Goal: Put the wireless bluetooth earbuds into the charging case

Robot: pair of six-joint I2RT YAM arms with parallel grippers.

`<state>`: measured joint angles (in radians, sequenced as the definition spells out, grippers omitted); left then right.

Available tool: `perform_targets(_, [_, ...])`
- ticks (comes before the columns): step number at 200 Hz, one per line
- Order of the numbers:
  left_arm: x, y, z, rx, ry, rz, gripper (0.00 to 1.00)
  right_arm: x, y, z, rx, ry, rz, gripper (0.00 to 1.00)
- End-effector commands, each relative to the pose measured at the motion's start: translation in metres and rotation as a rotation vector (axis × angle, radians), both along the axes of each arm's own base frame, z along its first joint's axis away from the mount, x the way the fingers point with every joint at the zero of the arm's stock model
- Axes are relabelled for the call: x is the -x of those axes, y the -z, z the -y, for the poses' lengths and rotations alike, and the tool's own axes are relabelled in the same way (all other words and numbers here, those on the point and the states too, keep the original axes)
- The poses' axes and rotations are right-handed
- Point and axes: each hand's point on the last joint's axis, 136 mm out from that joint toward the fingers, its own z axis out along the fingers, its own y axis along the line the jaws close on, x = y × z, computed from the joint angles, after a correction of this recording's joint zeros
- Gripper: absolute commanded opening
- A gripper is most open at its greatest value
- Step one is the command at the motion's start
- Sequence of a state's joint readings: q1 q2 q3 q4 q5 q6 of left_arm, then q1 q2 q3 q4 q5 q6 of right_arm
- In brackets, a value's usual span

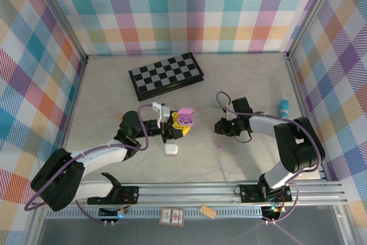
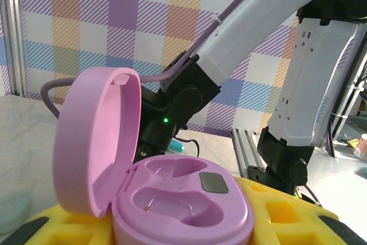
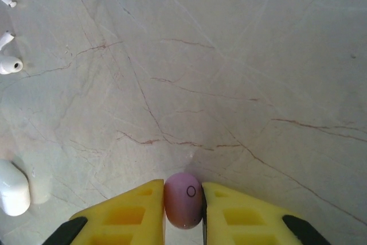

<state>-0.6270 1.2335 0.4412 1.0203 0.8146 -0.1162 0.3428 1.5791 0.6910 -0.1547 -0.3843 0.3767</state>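
Two grips: left gripper [image 1: 175,127] clamps the open lilac case [image 2: 183,199], right gripper [image 3: 183,216] seemingly pinches a lilac earbud [image 3: 183,196].

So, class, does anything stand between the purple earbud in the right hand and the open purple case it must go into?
Nothing visible does. The purple earbud sits between the right hand's fingers. The purple case, held by the left hand, stands open with both wells empty. Bare table lies between them.
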Motion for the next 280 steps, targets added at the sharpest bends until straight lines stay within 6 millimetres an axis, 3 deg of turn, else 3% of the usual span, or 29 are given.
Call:
perform_targets(1, [0.005, -0.008, 0.003, 0.017, 0.028, 0.029, 0.36, 0.0, -0.002, 0.006, 0.077, 0.057, 0.01, 0.21])
perform_targets(28, [0.004, -0.006, 0.003, 0.015, 0.024, 0.03, 0.36, 0.002, -0.01, 0.012, 0.198, 0.13, 0.05, 0.22])
perform_targets(126, [0.004, 0.002, 0.002, -0.006, 0.013, 0.03, 0.36, 0.014, -0.048, 0.062, 0.588, 0.481, 0.16, 0.21])
perform_targets(280, [-0.004, 0.013, 0.001, -0.044, -0.038, 0.03, 0.36, 0.014, -0.06, 0.049, 0.541, 0.518, 0.128, 0.18])
